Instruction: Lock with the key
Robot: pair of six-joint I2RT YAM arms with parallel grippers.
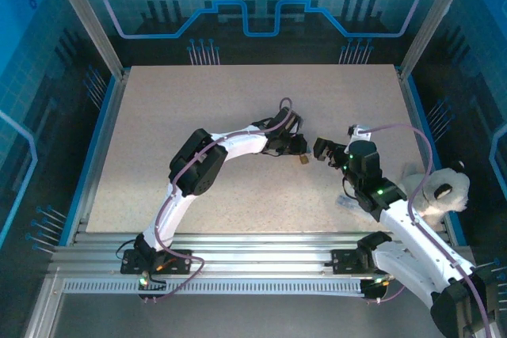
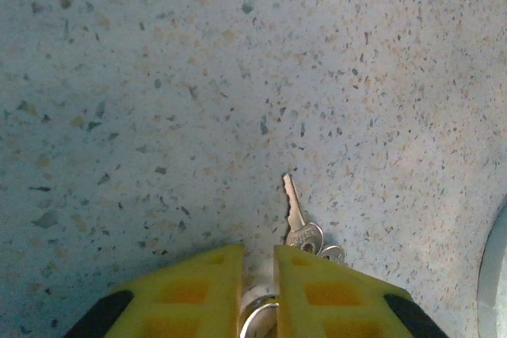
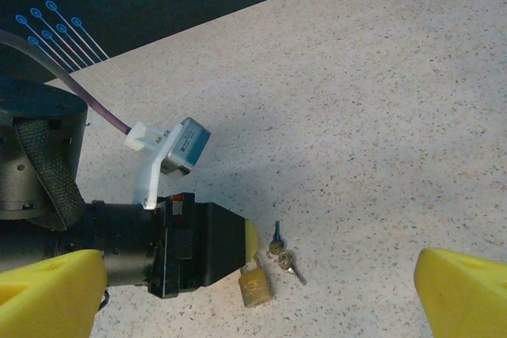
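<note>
On the table [image 3: 380,116], padlock [image 3: 255,284] beside keys [image 3: 281,255]

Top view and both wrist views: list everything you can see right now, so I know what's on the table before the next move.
table: one, speckled beige, framed by rails
padlock: one, brass, lying on the table at the left hand's tip
keys: two, it seems, silver, lying on the table beside the padlock
loop: one, silver, between the left fingers; shackle or ring, cannot tell
plush toy: one, white and black, right edge by the right arm
left hand: one, yellow fingers, close together over the padlock; grip unclear
right hand: one, yellow fingers, wide open, facing the left hand across the padlock
</note>
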